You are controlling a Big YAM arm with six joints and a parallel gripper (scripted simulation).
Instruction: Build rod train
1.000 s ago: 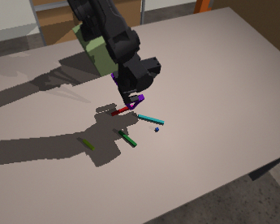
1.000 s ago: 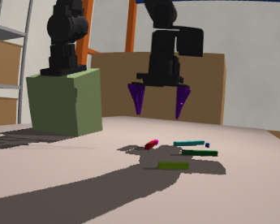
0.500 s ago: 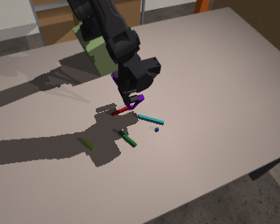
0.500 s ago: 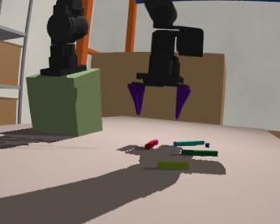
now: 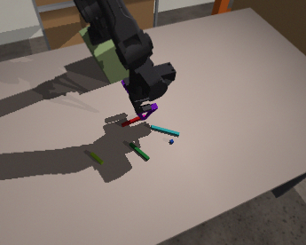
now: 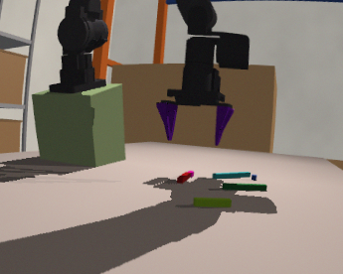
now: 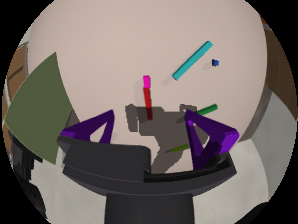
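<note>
Claw wide open, empty, above red rod. Turquoise rod, blue cube at four o'clock on tabletop.

Pale table in a storeroom

Behind the table: cardboard boxes on metal shelving, orange posts, grey floor.
</note>
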